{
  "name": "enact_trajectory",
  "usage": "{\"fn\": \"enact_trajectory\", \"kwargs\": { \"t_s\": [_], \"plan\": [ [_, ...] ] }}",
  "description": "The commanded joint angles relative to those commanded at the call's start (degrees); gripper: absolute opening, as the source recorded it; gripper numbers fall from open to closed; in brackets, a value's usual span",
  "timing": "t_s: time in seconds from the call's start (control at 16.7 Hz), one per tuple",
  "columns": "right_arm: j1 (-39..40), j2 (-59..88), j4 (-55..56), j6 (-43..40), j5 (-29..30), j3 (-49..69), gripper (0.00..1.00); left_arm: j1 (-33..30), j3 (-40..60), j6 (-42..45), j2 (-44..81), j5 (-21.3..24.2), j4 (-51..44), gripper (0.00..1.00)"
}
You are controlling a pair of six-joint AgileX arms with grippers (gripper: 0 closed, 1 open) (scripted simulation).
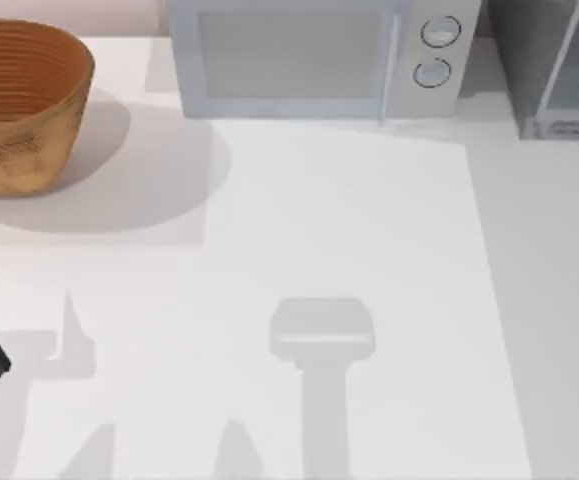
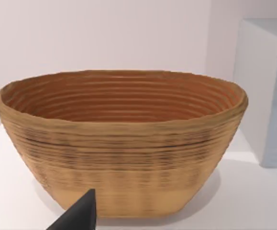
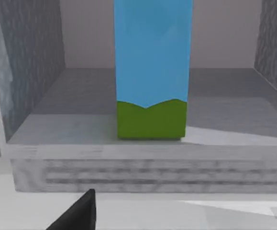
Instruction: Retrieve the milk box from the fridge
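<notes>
One milk box point(image 3: 152, 67) upright inside fridge point(image 3: 33, 72), beyond right pincer point(image 3: 76, 215).

Blue-and-green milk box point(image 3: 152, 72); dark grey fridge point(image 3: 33, 62).

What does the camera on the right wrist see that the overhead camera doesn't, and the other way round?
The right wrist view looks into the open fridge and catches the milk box standing upright on its floor, near the front edge, with a dark tip of the right tool at the frame's lower edge.

The top view takes in the basket at the table's left, the microwave at the back, and part of the left arm at the left edge.

Both show the fridge, at the table's back right corner, and the white table.
</notes>
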Motion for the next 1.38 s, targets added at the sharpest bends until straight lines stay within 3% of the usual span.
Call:
{"fn": "enact_trajectory", "kwargs": {
  "t_s": [0.3, 0.84, 1.38],
  "plan": [
    [5.0, 5.0, -5.8, -0.2, 5.3, 9.0, 1.00, 0.0, 0.0, 0.0, 0.0, 0.0, 0.0, 1.00],
    [15.8, 18.4, -23.6, -0.2, 16.9, 41.7, 1.00, 0.0, 0.0, 0.0, 0.0, 0.0, 0.0, 1.00],
    [17.9, 20.4, -25.4, -0.3, 18.9, 45.4, 1.00, 0.0, 0.0, 0.0, 0.0, 0.0, 0.0, 1.00]
  ]
}}
